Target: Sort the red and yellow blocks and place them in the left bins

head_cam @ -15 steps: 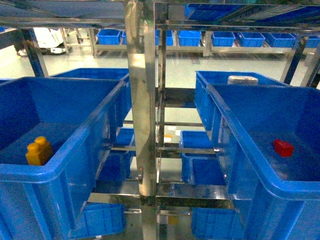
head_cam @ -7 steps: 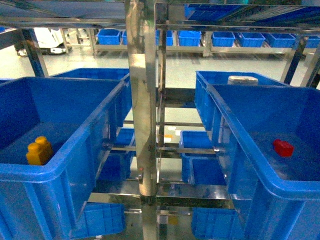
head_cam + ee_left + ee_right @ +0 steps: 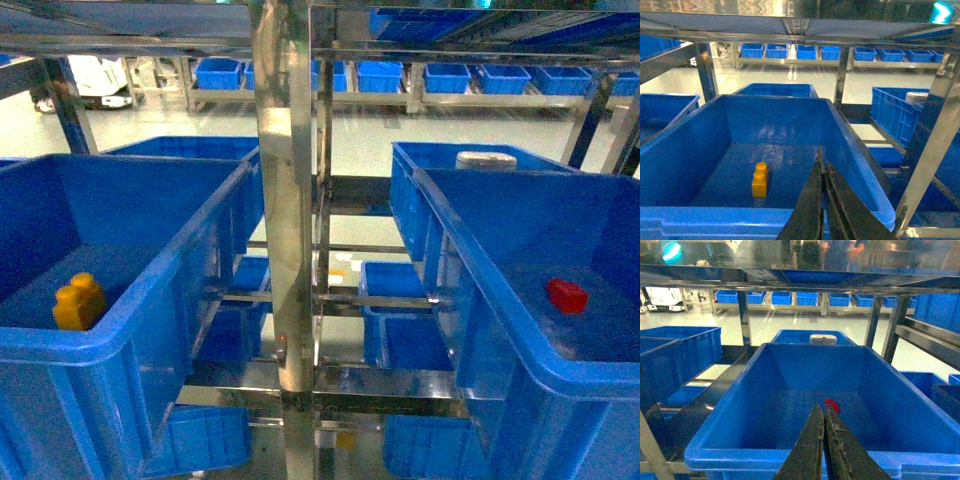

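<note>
A yellow block (image 3: 78, 302) lies on the floor of the big blue left bin (image 3: 120, 345); the left wrist view shows the same yellow block (image 3: 760, 179) inside that left bin (image 3: 705, 220). A red block (image 3: 567, 295) lies in the blue right bin (image 3: 470, 290), and in the right wrist view the red block (image 3: 832, 405) peeks out just behind my fingertips. My left gripper (image 3: 822, 162) is shut and empty, held over the left bin's near right side. Above the near rim of the right bin (image 3: 790, 457) my right gripper (image 3: 823, 410) is shut with nothing in it. Neither gripper shows in the head view.
A steel rack post (image 3: 285, 220) stands between the two bins, and a shelf (image 3: 800, 25) runs overhead. More blue bins (image 3: 190, 147) sit behind and below. A white object (image 3: 486, 159) rests in the bin behind the right one.
</note>
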Tool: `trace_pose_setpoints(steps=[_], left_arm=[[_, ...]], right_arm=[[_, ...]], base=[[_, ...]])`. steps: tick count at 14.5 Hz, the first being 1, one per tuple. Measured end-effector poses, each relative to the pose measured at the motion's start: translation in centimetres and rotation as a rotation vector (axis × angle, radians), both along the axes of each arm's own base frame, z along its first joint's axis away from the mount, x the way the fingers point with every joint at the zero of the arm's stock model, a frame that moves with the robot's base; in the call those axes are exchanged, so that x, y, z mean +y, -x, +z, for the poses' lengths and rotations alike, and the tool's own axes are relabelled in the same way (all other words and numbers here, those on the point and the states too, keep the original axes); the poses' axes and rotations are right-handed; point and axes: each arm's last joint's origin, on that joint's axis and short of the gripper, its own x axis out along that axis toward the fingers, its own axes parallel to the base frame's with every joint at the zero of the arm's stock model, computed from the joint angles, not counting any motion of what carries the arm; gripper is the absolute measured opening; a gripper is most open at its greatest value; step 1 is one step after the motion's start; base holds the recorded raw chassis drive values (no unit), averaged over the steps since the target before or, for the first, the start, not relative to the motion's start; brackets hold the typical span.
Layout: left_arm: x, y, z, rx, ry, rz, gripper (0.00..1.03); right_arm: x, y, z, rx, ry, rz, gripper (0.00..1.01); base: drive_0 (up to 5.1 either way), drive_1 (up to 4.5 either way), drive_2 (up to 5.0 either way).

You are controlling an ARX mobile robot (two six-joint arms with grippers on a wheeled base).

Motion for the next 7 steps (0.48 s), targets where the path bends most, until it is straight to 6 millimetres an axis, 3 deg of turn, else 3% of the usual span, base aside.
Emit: trace_pose_setpoints(steps=[7], left_arm=[[0.0, 1.3, -0.7, -0.017, 0.000, 0.000, 0.02]], right_arm=[[0.0, 1.1, 0.0, -0.003, 0.000, 0.000, 0.02]], base=[[0.0, 0.00, 0.0]])
